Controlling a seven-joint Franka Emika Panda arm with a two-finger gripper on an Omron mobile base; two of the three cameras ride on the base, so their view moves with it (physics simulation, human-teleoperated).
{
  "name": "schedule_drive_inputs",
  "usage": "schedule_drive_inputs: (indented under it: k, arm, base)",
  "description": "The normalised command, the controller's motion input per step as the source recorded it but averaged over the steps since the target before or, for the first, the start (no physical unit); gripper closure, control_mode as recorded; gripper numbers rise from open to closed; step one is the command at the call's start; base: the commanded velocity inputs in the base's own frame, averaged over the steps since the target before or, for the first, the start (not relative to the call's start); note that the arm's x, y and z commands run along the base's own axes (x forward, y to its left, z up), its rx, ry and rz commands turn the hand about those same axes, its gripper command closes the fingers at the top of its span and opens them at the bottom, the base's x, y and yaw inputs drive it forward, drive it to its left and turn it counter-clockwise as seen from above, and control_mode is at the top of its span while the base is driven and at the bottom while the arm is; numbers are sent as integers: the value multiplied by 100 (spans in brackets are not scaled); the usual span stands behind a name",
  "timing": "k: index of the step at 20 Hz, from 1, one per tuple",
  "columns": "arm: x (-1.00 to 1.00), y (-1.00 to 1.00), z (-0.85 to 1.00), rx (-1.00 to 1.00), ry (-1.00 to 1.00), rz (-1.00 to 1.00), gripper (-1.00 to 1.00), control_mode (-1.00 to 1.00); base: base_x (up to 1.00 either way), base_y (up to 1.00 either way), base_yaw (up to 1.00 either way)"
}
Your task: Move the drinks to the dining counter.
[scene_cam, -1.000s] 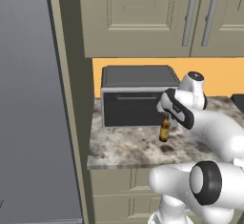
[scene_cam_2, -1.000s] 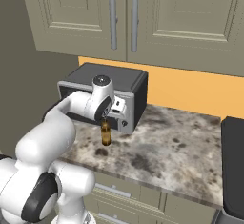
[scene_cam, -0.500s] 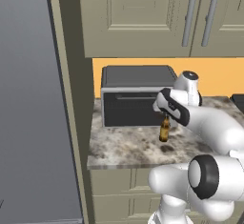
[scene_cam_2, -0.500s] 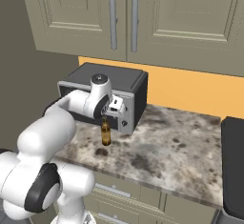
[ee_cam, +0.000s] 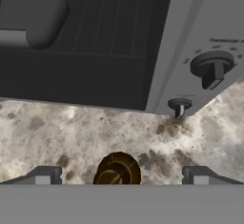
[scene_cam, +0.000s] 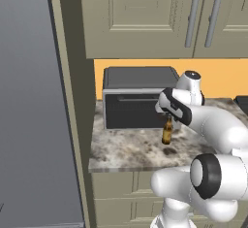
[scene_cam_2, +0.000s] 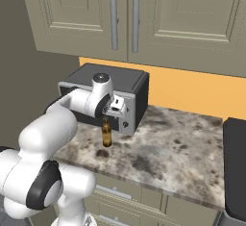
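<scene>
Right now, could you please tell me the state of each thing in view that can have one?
brown bottle: upright on the counter, not gripped.
claw: open, above the bottle, fingers either side of its top.
toaster oven: door shut.
upper cabinets: doors shut.

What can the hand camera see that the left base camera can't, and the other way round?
The hand view looks straight down into the mouth of the brown bottle, with the open fingers apart on either side, and it shows two knobs on the toaster oven. The left base view takes in the white arm, the wall cabinets and a tall grey panel. Both show the bottle standing upright on the marbled counter, in front of the dark toaster oven.
</scene>
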Motion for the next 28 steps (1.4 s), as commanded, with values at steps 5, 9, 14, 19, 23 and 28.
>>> schedule_drive_inputs:
  k: [5,9,14,19,23,28]
  arm:
    - [0,0,0,0,0,0,-100,-100]
    - [0,0,0,0,0,0,-100,-100]
    - [-4,0,-8,0,3,0,-100,-100]
    - [-21,0,-17,0,7,0,-100,-100]
    - [-4,2,-3,0,0,0,-100,-100]
    - [0,14,0,0,-3,0,-100,-100]
  base:
    - [0,0,0]
    - [0,0,0]
    - [0,0,0]
    - [0,0,0]
    - [0,0,0]
    - [0,0,0]
